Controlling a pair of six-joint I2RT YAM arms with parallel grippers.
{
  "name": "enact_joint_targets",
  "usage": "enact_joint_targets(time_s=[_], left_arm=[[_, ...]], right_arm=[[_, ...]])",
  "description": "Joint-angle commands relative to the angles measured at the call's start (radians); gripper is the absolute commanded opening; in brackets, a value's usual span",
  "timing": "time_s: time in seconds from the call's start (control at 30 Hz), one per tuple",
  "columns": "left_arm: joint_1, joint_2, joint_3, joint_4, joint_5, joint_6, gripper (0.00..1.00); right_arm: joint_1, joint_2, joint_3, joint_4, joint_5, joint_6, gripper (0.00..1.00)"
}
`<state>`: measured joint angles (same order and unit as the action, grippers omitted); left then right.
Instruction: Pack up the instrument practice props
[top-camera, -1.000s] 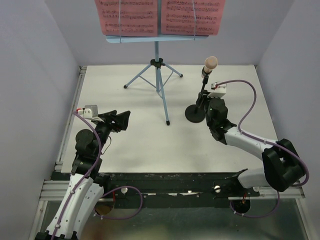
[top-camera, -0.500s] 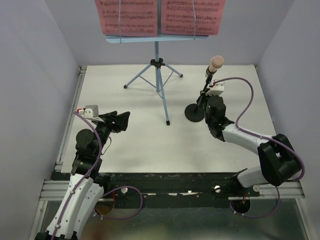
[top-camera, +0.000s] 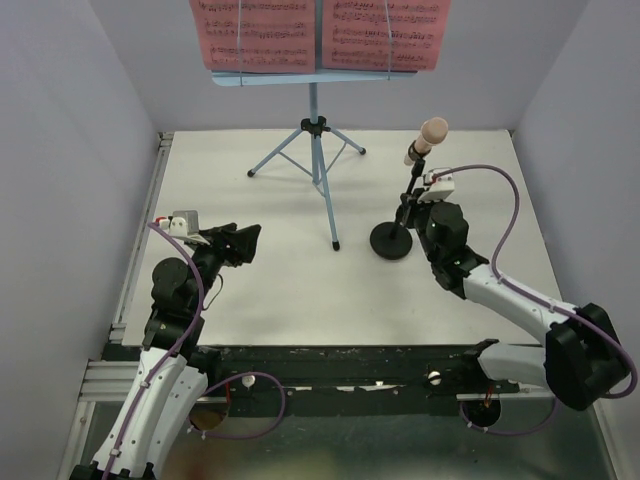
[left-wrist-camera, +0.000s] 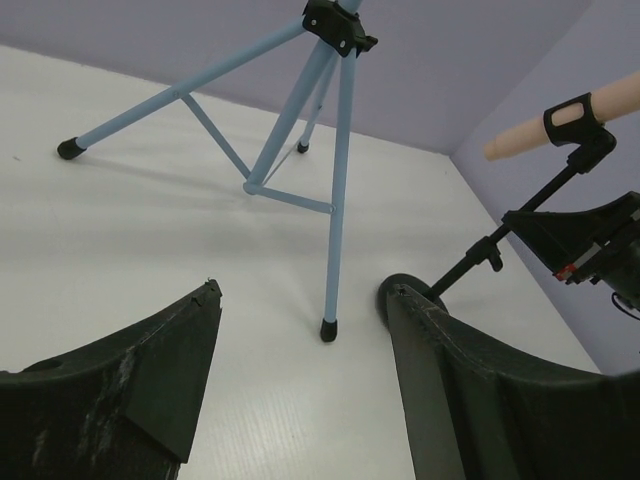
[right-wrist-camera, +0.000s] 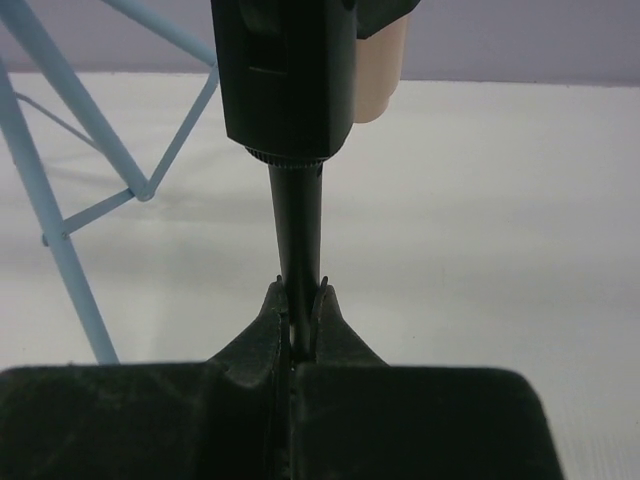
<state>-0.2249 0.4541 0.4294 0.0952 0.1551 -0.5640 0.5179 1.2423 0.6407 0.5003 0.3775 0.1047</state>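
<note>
right pincer (right-wrist-camera: 300, 300) pinches the mic stand (top-camera: 391, 241) partway up its pole, likely to lift it with the microphone (top-camera: 431, 133) clipped on top, right of centre on the tabletop (top-camera: 280, 290). left pincer (left-wrist-camera: 300, 295) hangs spread, near left.

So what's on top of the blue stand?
Two pink music sheets rest side by side on the blue stand. They hide most of the board behind them.

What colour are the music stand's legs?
Light blue; the music stand shows best in the left wrist view.
</note>
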Motion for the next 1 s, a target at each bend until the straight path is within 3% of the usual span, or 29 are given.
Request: enact_joint_targets(time_s=[0.0,0.27,0.5,0.7,0.97], left_arm=[[-0.013,-0.008,0.002,0.028,0.044,0.021,0.76],[-0.094,-0.005,-0.015,0.104,0.135,0.007,0.76],[-0.27,0.018,-0.041,0.162,0.09,0.004,0.76],[-0.428,0.052,-0.035,0.198,0.058,0.044,0.76],[-0.547,0.067,-0.06,0.236,-0.006,0.101,0.77]], right_arm=[[0.031,-0.136,0.002,-0.017,-0.106,-0.023,0.01],[0.116,-0.32,-0.035,-0.175,-0.215,0.012,0.01],[0.306,-0.402,-0.075,-0.232,-0.174,0.015,0.01],[0.393,-0.406,-0.111,-0.204,-0.262,-0.002,0.01],[0.467,-0.377,-0.187,-0.048,-0.292,-0.039,0.01]])
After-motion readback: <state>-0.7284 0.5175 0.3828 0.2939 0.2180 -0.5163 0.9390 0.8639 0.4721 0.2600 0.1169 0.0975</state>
